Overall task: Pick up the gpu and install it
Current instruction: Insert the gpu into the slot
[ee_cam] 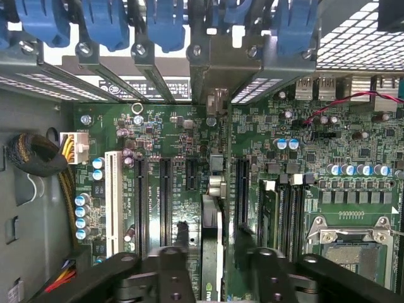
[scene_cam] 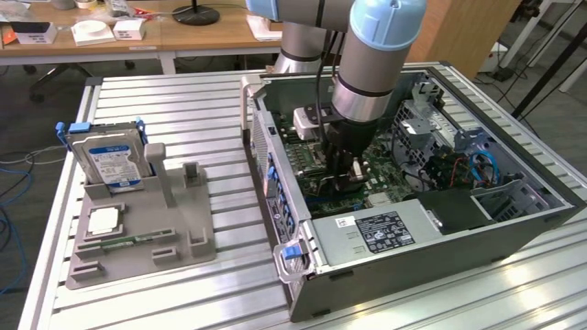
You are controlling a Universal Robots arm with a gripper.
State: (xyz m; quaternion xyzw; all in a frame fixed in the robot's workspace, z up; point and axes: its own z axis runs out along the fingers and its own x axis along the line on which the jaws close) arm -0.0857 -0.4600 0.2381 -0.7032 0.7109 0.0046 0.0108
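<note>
Inside the open computer case [scene_cam: 431, 227] on the slatted table [scene_cam: 183, 103], the arm reaches straight down, its gripper [scene_cam: 346, 180] low over the motherboard [scene_cam: 317, 155] near the case wall on the exterior view's left. From this view the fingers are dark against dark parts, and how far apart they stand is hard to read. Well apart, on the exterior view's left, a grey holder [scene_cam: 147, 234] carries a hard drive [scene_cam: 108, 159] standing upright, a processor chip [scene_cam: 103, 221] lying flat and a narrow memory stick [scene_cam: 133, 242]; no graphics card sits on it. Wrist view: the two black fingers [ee_cam: 167, 268] stand apart, and the graphics card [ee_cam: 213, 252] rises edge-on in the gap between them, a thin dark slab standing upright on the green board. Its long axis runs away from the gripper toward the row of blue slot clips [ee_cam: 164, 25] at the back of the case, in line with the black slots [ee_cam: 165, 189] beside it, and its far end meets a metal bracket [ee_cam: 218, 104] at the rear wall. I judge the card seated, or very nearly, in its slot. Jaws look part open, with a little clearance either side of the card, so more a loosened grip than a firm hold, though I cannot rule out light contact.
</note>
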